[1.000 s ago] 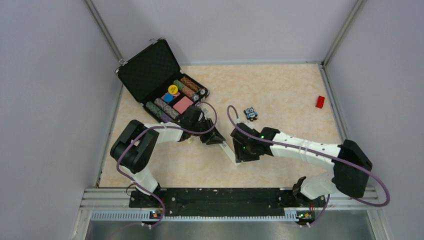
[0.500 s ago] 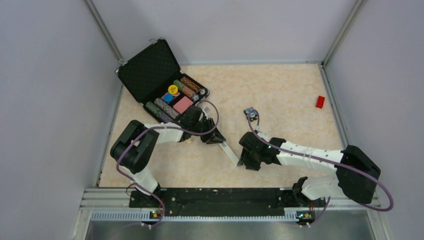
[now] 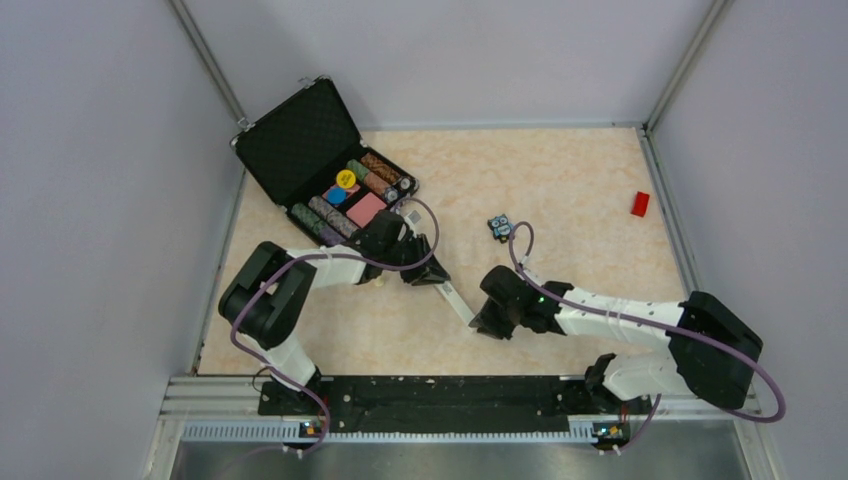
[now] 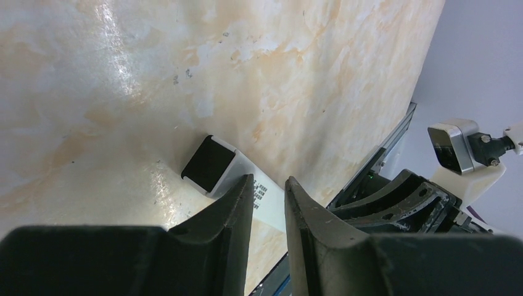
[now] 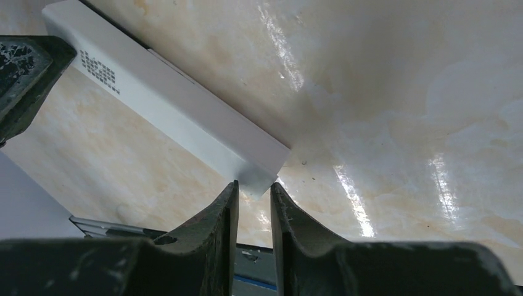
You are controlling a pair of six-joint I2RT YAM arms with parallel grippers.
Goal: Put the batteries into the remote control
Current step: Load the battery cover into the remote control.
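Your bench [image 3: 560, 190] carries an open black case [image 3: 300, 140] at the far left; the remote control [image 3: 458, 303] lies in front of it near the middle, running diagonally between the two hands, dark end on the left hand's side; the left hand [image 3: 428, 277] is closed across the body just behind that dark end; the right hand [image 3: 487, 325] has its fingers drawn narrow about the near white corner, though you cannot tell whether they pinch it; the batteries cannot be made out.

Judged step: steadying the remote to reach its compartment; keep your left grip firm, seat the right fingers squarely over the end rather than on the corner, and work along the body's length so it does not twist.

Against a second ago: the right hand has lowered and turned at the near tip and narrowed; the left hand and the remote are unmoved.
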